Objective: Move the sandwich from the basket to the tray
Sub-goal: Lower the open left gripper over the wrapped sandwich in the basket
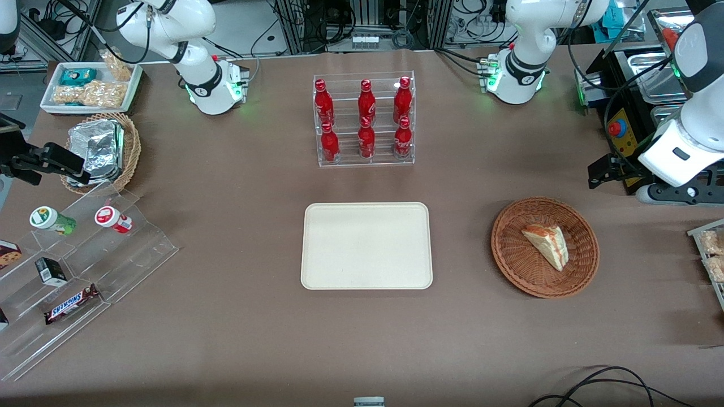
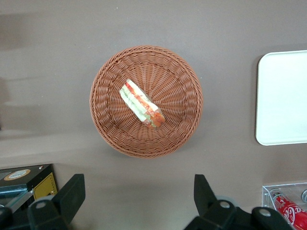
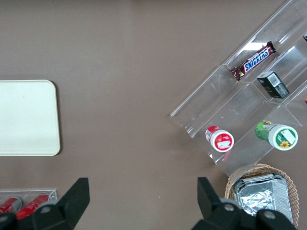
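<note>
Front view: the sandwich [image 1: 547, 244] lies in the basket [image 1: 512, 257], its cut edge with red and green layers turned toward the working arm's end of the worktop [image 1: 237, 339]. The basket sits on the worktop well apart from the tray [image 1: 366, 246], which lies flat near the middle and carries nothing. A clear rack of red bottles [image 1: 365, 120] stands farther from the camera than the tray. The working arm's tool [image 1: 608, 169] hangs above the worktop at that arm's end, farther from the camera than the basket and not over it.

Left wrist view: the tool [image 2: 136, 203] has its two dark fingers [image 2: 72, 194] spread wide apart with nothing between them, and it hovers high above bare worktop just beside the basket [image 2: 105, 115]. The sandwich [image 2: 141, 104] rests near the basket's centre. A corner of the tray [image 2: 283, 98] and one red bottle show at the edges.

Right wrist view: the tray [image 3: 26, 117] lies on the worktop, with a clear stepped stand [image 3: 249, 96] of snacks well apart from it.
</note>
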Robot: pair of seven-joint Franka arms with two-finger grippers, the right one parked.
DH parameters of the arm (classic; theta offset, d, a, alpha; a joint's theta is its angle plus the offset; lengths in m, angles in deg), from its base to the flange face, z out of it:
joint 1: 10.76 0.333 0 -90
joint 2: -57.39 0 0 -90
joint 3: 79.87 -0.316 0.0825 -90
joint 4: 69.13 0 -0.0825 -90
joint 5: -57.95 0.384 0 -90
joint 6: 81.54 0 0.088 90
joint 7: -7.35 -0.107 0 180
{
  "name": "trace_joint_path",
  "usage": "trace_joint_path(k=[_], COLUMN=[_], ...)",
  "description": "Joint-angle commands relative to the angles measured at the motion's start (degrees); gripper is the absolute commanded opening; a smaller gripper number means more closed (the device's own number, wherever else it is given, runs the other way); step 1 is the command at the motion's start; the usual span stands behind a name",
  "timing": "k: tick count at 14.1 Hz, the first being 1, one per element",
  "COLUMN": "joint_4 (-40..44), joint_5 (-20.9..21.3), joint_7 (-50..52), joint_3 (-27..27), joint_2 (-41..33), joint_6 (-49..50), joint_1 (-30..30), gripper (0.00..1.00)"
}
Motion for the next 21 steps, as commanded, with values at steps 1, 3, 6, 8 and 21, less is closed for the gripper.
trace_joint_path(k=[1, 3, 6, 8, 21], joint_4=[1.7, 1.9, 1.3, 0.8, -22.8], joint_5=[-0.4, -0.4, -0.4, -0.3, -0.3], joint_7=[2.0, 2.4, 1.7, 1.5, 9.1], joint_3=[-0.1, -0.1, -0.2, -0.2, -0.4], joint_2=[0.5, 0.3, 0.1, 0.2, 6.8], joint_6=[2.0, 3.0, 3.6, 5.1, -27.7], joint_1=[-0.5, -0.5, -0.5, -0.5, 0.0], gripper=[1.00, 1.00, 1.00, 1.00, 1.00])
